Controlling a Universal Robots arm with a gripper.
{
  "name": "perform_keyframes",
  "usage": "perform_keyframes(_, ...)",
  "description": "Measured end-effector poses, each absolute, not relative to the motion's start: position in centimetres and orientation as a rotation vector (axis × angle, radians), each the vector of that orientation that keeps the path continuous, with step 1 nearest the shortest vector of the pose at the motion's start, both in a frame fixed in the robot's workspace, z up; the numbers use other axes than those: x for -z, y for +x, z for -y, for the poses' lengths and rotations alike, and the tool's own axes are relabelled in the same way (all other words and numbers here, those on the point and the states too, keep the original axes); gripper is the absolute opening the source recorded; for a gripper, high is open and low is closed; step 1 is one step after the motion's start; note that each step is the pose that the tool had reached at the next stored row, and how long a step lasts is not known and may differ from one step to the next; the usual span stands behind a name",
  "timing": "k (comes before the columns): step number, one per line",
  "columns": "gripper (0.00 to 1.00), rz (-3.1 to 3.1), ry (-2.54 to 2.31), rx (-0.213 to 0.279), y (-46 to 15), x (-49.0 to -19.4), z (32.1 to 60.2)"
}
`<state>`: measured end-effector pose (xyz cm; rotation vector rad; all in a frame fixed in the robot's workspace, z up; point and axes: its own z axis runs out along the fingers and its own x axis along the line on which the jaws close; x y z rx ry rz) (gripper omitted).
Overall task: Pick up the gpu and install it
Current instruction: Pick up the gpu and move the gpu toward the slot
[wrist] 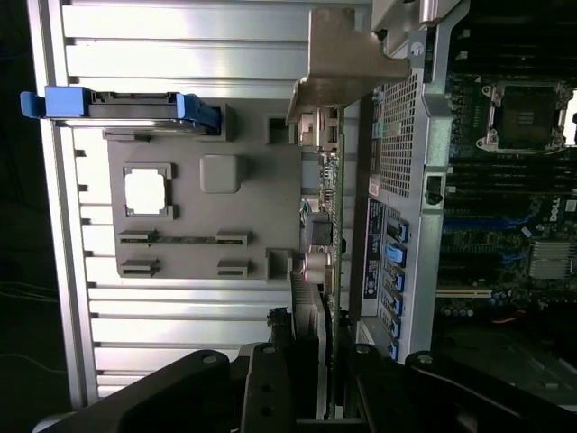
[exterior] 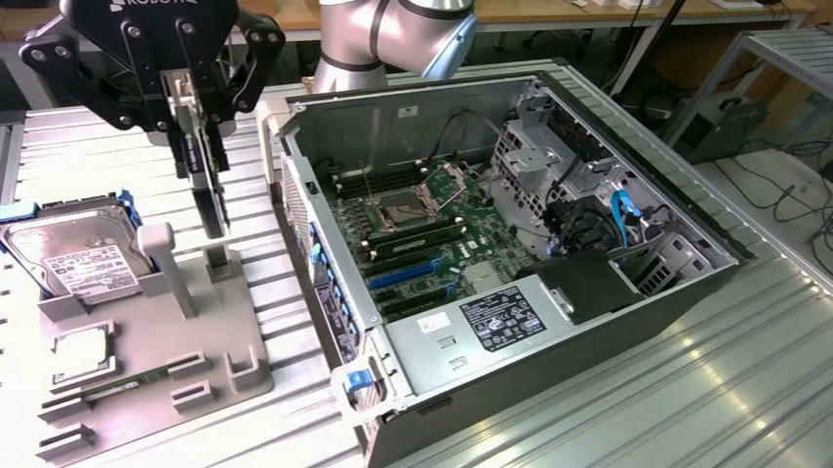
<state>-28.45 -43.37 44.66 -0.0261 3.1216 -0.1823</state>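
Observation:
The gpu [exterior: 206, 180] hangs edge-on and upright from my gripper [exterior: 195, 109], which is shut on the card's upper edge. Its lower end is well above the slotted post [exterior: 222, 261] of the grey fixture tray [exterior: 195, 361], at the exterior view's left. In the wrist view the gpu [wrist: 335, 225] appears as a thin green edge with its silver end bracket [wrist: 343, 63] at the far end, and my gripper [wrist: 320, 352] clamps it between black fingers [wrist: 270, 379]. The open computer case [exterior: 521, 244] lies beside it, toward the exterior view's right.
On the tray are a silver hard drive [exterior: 78, 258] in blue rails, a processor chip [exterior: 81, 351] and a narrow memory stick [exterior: 124, 385]. Inside the case the motherboard shows blue expansion slots [exterior: 404, 273], a power supply [exterior: 501, 317] and cables. The case wall [exterior: 306, 224] stands close to the card.

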Motion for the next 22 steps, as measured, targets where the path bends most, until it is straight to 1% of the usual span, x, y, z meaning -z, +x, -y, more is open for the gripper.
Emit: perform_keyframes(22, 0.28, -3.122, -0.026, 0.182, -27.76, -44.65, 43.37)
